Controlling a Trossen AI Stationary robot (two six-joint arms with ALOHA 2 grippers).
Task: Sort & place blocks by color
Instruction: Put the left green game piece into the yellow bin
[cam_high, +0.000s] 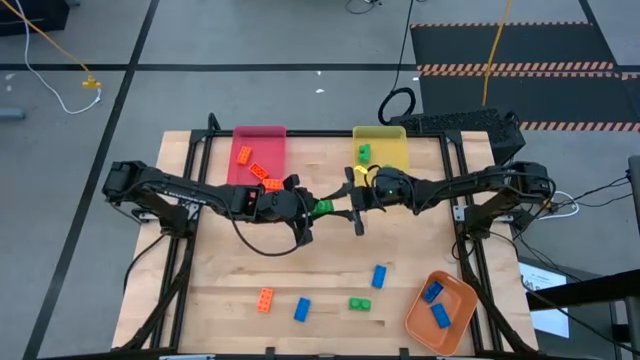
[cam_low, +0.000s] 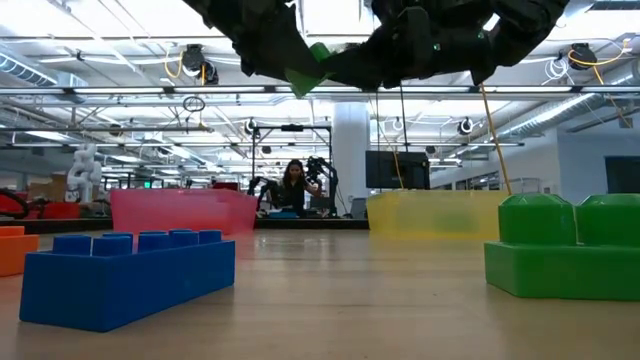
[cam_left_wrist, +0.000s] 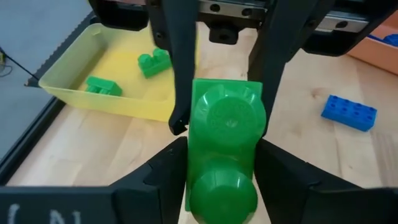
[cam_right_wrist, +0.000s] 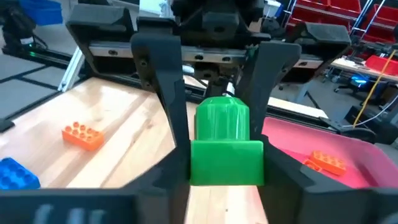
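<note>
Meeting in mid-air above the table (cam_high: 320, 255), my two grippers share one green brick (cam_high: 323, 207) just in front of the yellow tray (cam_high: 392, 152). From the left wrist view, the left gripper (cam_left_wrist: 222, 163) has its fingers on both sides of the brick; from the right wrist view, the right gripper (cam_right_wrist: 225, 163) does the same. Both sets of jaws press the brick's flanks, so I judge it a handover, though I cannot tell which grip carries the load.

Sorting looks roughly half done. The yellow tray holds two green bricks (cam_high: 363, 152), the pink tray (cam_high: 258, 155) has three orange ones (cam_high: 259, 170), and the orange tray (cam_high: 441, 312), well in front of the yellow tray, holds two blue ones (cam_high: 435, 301). Left loose on the table, well short of the yellow tray: an orange brick (cam_high: 265, 299), two blue bricks (cam_high: 302, 309) and a small green one (cam_high: 359, 304).

Only the overhead view counts the tray contents; the low view shows instead that the shared brick hangs clear of the table.
</note>
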